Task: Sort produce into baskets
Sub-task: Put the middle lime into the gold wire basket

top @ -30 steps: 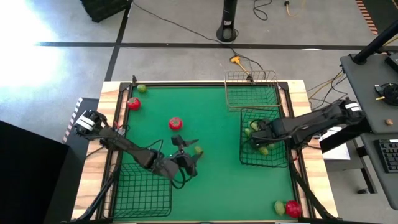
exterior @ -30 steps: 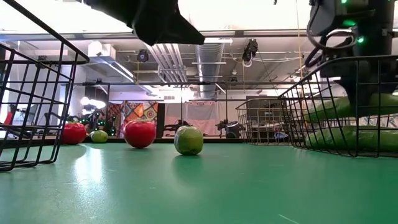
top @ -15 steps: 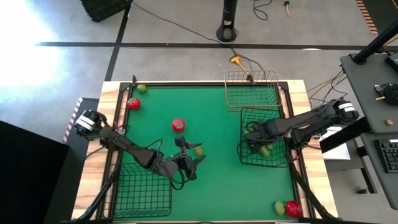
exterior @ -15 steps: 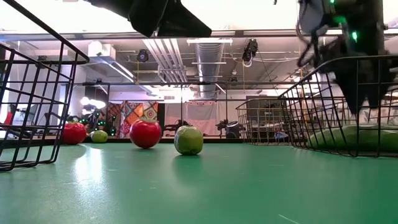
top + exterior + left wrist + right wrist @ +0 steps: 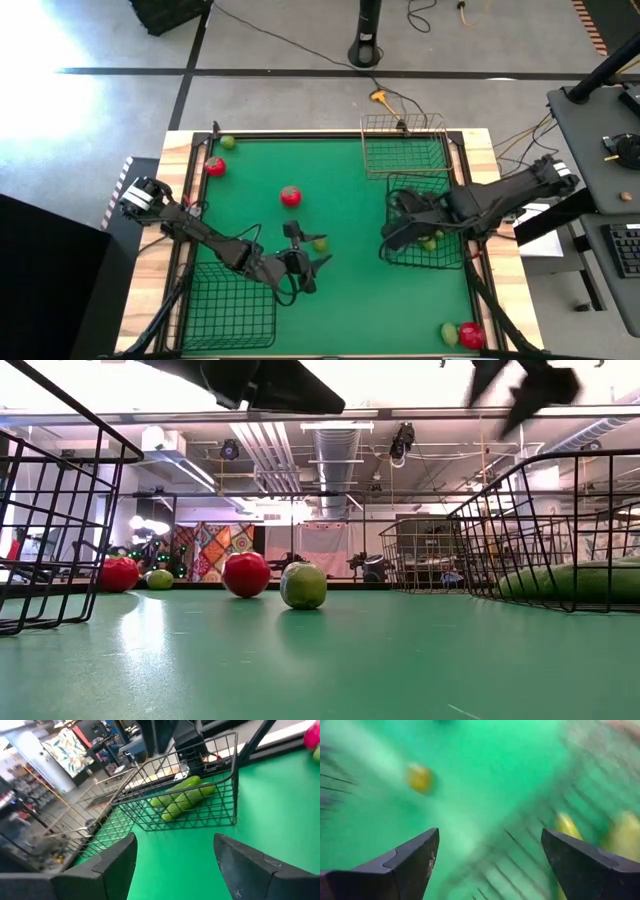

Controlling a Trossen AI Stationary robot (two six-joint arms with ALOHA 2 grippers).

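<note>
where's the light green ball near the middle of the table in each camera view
High view: the green ball lies mid-table, just beyond the left gripper.
Low view: centre, right of the red fruit.
Left wrist view: not in it.
Right wrist view: probably the blurred yellowish blob.
Shared landmark: the black basket of cucumbers, also at the low view's right.

Grey concrete floor [image 5: 300,95] crossed by dark seams surrounds the table; a black stand base [image 5: 367,48] trails cables; a grey desk [image 5: 600,160] holds a keyboard [image 5: 626,248]; exposed ceiling ducts [image 5: 335,455] run overhead; a colourful wall hanging [image 5: 208,550] hangs behind.
</note>
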